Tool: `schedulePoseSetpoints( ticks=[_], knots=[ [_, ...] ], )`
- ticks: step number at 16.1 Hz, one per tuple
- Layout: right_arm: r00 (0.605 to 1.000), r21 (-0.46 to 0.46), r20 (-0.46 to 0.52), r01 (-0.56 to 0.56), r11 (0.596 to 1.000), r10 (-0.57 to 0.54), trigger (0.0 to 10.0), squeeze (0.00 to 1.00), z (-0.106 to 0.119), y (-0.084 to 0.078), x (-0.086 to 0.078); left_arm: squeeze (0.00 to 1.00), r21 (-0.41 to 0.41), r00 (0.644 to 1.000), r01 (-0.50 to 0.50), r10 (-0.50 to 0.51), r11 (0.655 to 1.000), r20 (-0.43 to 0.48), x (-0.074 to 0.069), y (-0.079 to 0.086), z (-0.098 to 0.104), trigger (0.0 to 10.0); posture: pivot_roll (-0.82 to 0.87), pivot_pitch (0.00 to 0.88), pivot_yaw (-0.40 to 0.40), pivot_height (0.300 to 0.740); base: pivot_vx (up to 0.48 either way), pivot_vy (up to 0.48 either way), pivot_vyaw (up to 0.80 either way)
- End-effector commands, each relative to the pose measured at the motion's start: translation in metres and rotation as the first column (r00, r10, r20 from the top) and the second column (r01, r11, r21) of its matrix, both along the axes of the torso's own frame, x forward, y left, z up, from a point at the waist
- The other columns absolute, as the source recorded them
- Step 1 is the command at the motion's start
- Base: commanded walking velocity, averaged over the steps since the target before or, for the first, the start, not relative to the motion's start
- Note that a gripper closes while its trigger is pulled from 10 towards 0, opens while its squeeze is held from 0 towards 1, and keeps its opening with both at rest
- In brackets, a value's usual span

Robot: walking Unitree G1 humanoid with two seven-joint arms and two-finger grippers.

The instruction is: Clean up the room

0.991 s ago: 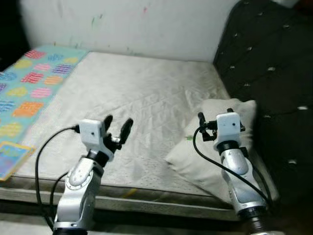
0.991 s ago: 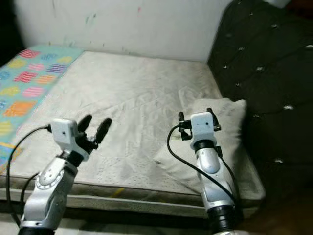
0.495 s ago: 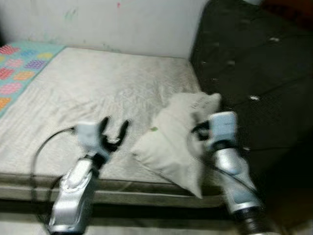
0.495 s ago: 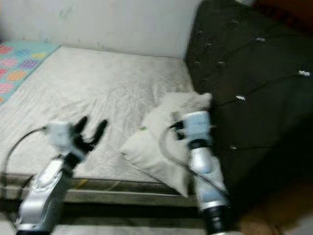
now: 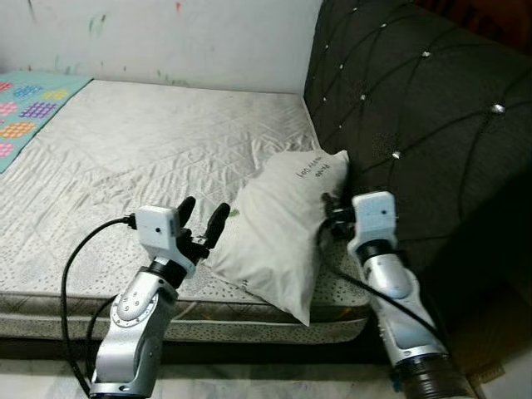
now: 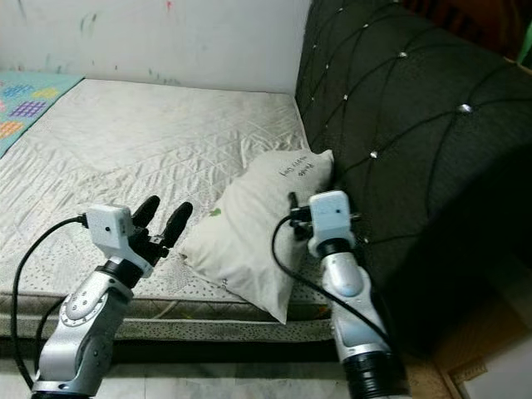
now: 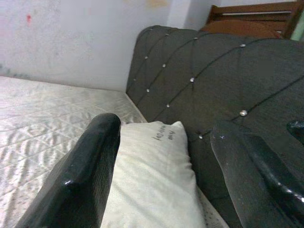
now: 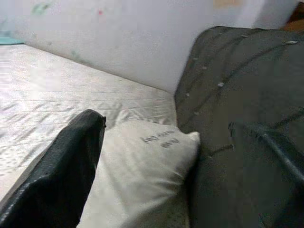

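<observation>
Two robot arms raised over the near edge of a bare mattress (image 5: 166, 141), a white pillow (image 5: 278, 229) between them.

The left gripper (image 5: 202, 223) points toward 1 o'clock, fingers spread and empty, just beside the pillow's lower corner. The right gripper (image 8: 166, 156) — also spread wide, holding nothing — sits at the pillow's 3 o'clock side, near the dark tufted headboard (image 5: 416, 108) the pillow leans against.

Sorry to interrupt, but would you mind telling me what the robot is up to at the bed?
The robot stands at the edge of the mattress, facing a white pillow that leans against the dark tufted headboard. Its left hand and right hand are both open, one on either side of the pillow. Neither grips it yet.
</observation>
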State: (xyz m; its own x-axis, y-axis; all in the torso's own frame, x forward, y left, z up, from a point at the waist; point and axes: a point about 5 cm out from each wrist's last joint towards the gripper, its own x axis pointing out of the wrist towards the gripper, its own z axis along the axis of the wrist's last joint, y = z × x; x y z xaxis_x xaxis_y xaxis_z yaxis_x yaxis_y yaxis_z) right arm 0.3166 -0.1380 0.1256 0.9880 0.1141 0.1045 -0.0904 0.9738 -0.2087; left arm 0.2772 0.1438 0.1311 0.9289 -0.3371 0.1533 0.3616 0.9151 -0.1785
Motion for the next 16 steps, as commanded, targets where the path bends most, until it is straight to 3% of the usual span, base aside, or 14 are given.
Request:
schedulePoseSetpoints(
  ticks=[1,4,16],
  knots=[
    [1.0,-0.003,0.029,-0.011,1.0,0.011,10.0,0.0,0.0077,0.0011,0.0012,0.0,0.005,1.0,0.007,-0.007,1.0,0.022,-0.0014,0.0013,0.0044,10.0,0.0,0.0,-0.081,0.74,0.244,0.0,0.49],
    [1.0,-0.001,0.026,-0.007,1.0,0.007,10.0,0.0,0.0074,0.001,0.001,0.0,0.005,1.0,0.012,-0.012,1.0,0.021,-0.0017,0.0011,0.0047,10.0,0.0,0.0,-0.078,0.74,0.255,0.0,0.58],
    [1.0,0.023,0.001,0.004,1.0,-0.004,10.0,0.0,0.0037,0.0002,0.0011,0.0,0.008,1.0,0.016,-0.016,1.0,0.014,-0.0007,0.0002,0.0038,10.0,-0.01,0.0,-0.075,0.74,0.28,0.0,0.0]
  ],
)
